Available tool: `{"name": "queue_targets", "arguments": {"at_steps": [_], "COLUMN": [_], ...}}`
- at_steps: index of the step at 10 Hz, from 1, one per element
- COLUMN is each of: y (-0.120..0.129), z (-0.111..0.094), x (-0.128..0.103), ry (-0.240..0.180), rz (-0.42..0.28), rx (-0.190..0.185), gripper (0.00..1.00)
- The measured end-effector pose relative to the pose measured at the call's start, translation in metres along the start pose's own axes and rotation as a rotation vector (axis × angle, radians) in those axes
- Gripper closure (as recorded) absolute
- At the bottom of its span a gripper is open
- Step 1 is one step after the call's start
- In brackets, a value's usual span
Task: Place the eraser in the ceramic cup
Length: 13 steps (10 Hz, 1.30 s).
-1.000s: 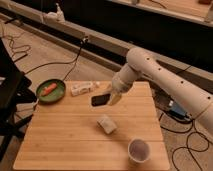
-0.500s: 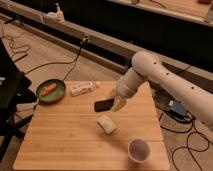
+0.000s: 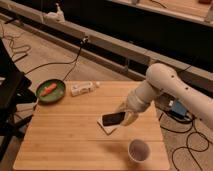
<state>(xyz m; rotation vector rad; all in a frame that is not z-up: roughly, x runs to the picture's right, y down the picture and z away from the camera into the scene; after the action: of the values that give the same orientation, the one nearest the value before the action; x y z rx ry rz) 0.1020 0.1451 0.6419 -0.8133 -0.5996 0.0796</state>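
Observation:
The eraser (image 3: 114,118), a flat black slab, is held in my gripper (image 3: 124,116) above the middle of the wooden table (image 3: 65,140). It hangs high up, partly hiding a pale beige block (image 3: 105,128) from view. The ceramic cup (image 3: 139,149), white with a dark interior, stands upright near the table's front right corner, in front and to the right of the eraser. My white arm (image 3: 162,85) reaches in from the right.
A green pan (image 3: 59,94) holding an orange item (image 3: 49,89) sits at the table's back left. A small white bottle-like object (image 3: 82,89) lies at the back edge. Cables run across the floor on both sides.
The gripper has carried the eraser from the back of the table forward and to the right, closer to the cup, and now holds it high up, in line with the beige block in view.

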Motion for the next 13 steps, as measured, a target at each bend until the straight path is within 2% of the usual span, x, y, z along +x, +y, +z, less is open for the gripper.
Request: {"name": "queue_targets", "arguments": {"at_steps": [3, 5, 11, 13], "y": [0.039, 0.06, 0.059, 0.062], "z": [-0.02, -0.03, -0.029, -0.03], "x": [0.03, 0.042, 0.041, 0.046], "ry": [0.025, 0.026, 0.026, 0.038], "rz": [0.069, 0.104, 0.101, 0.108], "rx": [0.029, 0.048, 0.048, 0.046], "gripper": [1.0, 1.0, 1.0, 1.0]}}
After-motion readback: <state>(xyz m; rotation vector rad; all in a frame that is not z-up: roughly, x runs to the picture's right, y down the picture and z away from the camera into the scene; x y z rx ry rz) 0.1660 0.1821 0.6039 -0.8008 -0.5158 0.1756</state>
